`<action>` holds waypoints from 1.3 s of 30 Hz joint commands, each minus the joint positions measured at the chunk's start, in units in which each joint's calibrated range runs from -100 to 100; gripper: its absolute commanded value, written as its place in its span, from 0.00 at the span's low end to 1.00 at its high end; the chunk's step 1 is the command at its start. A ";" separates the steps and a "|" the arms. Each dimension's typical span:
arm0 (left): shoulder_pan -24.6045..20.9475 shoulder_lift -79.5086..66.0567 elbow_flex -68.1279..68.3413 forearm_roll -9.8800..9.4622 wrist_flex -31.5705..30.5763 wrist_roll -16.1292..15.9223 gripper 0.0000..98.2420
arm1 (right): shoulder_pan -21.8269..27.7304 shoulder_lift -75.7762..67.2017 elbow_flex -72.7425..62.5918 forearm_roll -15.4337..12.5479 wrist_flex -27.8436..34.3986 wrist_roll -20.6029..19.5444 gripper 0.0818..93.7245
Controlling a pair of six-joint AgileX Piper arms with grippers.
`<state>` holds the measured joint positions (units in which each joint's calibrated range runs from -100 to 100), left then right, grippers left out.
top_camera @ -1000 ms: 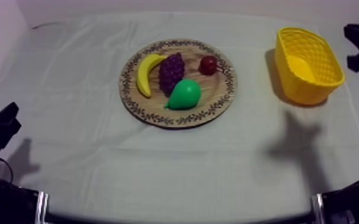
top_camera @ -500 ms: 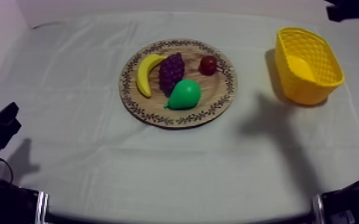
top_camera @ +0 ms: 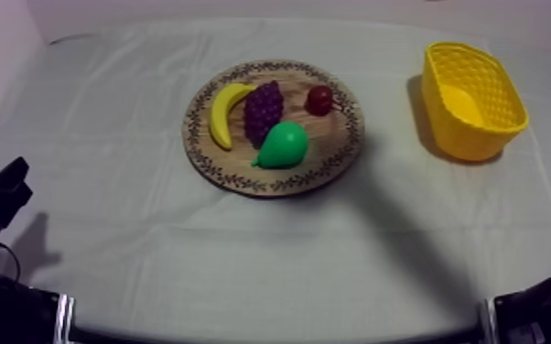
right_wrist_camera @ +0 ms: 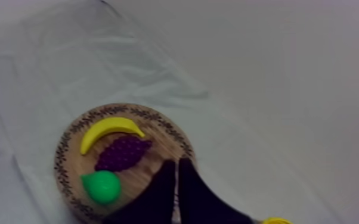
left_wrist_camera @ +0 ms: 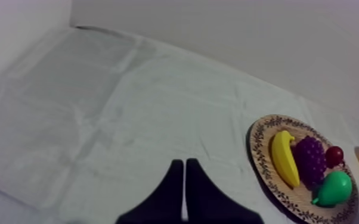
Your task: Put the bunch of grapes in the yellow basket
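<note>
Near edge, top view: left gripper [top_camera: 14,183] parked low at its side of the cloth [top_camera: 133,229]. In its own wrist view the left gripper [left_wrist_camera: 183,164] has its fingers pressed together in a narrow wedge, with nothing between them. Part of the right arm [top_camera: 545,306] sits at the opposite near corner.

Right gripper [right_wrist_camera: 177,164]: fingers likewise closed into a wedge, gripping nothing, hanging above the wooden board [right_wrist_camera: 68,149] at its rim.

Mid-table: wooden board [top_camera: 334,155] with four fruits on it. Pear [top_camera: 284,145] is nearest. Behind it lies the bunch of grapes [top_camera: 263,110], flat on the board between the banana [top_camera: 224,112] and the small red fruit [top_camera: 319,99].

- Long axis of the grapes runs near-to-far, roughly alongside the banana.
- Broad end lies far; narrow end points toward the near edge, at the pear.
- Right wrist view agrees: bunch of grapes [right_wrist_camera: 122,152] tapers toward the pear [right_wrist_camera: 101,186].
- Whether the grapes touch the pear or the banana: cannot tell.

Yellow basket [top_camera: 508,101] stands well apart from the board, at the right side.
</note>
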<state>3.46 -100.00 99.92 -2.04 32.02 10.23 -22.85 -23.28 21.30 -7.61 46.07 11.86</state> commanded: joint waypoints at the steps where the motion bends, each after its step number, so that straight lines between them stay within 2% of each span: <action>1: -0.02 0.00 -0.03 0.02 -0.01 0.01 0.00 | -1.87 1.57 -1.66 0.77 0.58 -1.05 0.01; 6: -0.02 0.00 -0.03 0.02 -0.01 0.01 0.00 | -4.35 6.03 -5.99 2.42 1.42 -3.65 0.01; 13: -0.02 0.00 -0.03 0.02 -0.01 0.01 0.00 | -7.26 12.88 -13.70 6.78 4.51 -8.62 0.00; 20: -0.02 0.00 -0.03 0.02 -0.01 0.01 0.00 | -7.36 20.01 -22.43 7.87 8.25 -11.54 0.00; 25: -0.02 0.00 -0.03 0.02 -0.01 -0.01 0.00 | -7.01 25.74 -29.91 8.68 14.09 -13.66 0.00; 31: -0.02 0.00 -0.03 0.02 -0.01 0.00 0.00 | -6.77 33.56 -42.08 8.89 24.76 -15.57 0.00; 39: -0.02 0.00 -0.03 0.02 -0.01 -0.01 0.00 | -6.23 41.98 -55.03 9.92 32.91 -18.89 0.00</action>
<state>3.46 -100.00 99.92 -2.04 32.02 10.23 -29.08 17.37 -30.18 2.20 77.12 -6.44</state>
